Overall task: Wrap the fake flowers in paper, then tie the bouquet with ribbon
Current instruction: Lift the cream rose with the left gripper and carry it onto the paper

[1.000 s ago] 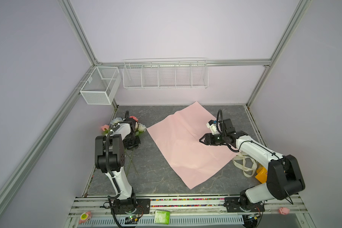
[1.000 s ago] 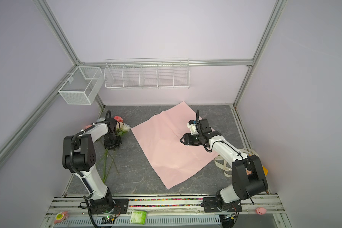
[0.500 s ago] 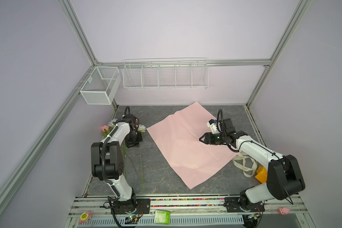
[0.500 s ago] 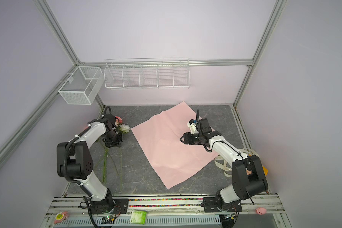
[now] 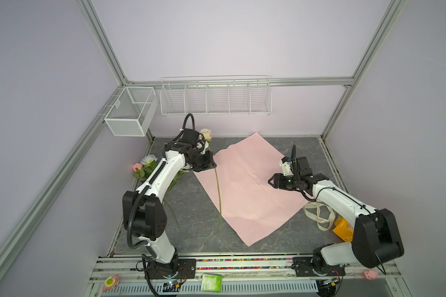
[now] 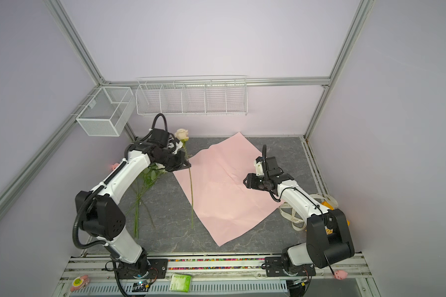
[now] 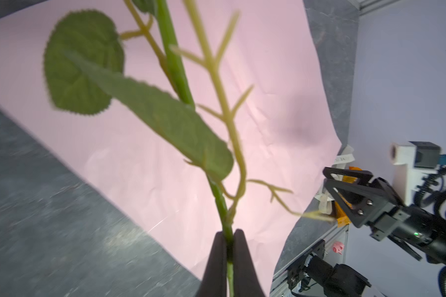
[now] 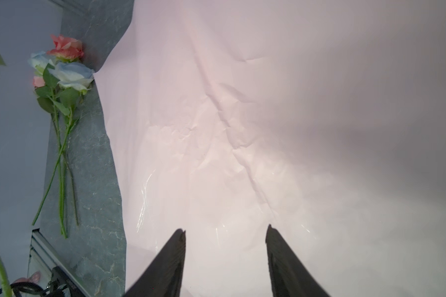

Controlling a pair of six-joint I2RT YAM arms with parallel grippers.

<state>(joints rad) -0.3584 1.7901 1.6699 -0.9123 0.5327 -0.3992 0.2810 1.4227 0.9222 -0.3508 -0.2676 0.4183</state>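
Matt pink paper sheet (image 5: 252, 185), creased and crumpled through the middle, with a faint sheen in places. Grey stone-look tabletop (image 5: 191, 205), pale-veined, low gloss. Smooth, slightly glossy green plastic on the rose stem (image 7: 174, 64); matt, cloth-like, finely veined surface with a serrated edge on the rose leaf (image 7: 83, 64). Soft cloth look to the rose petals (image 8: 72, 74). Matt black plastic on the fingers (image 8: 170, 262) of the right gripper (image 8: 225, 228). White-coated wire for the wall basket (image 5: 216, 77); brushed metal for the frame rail (image 5: 104, 46).
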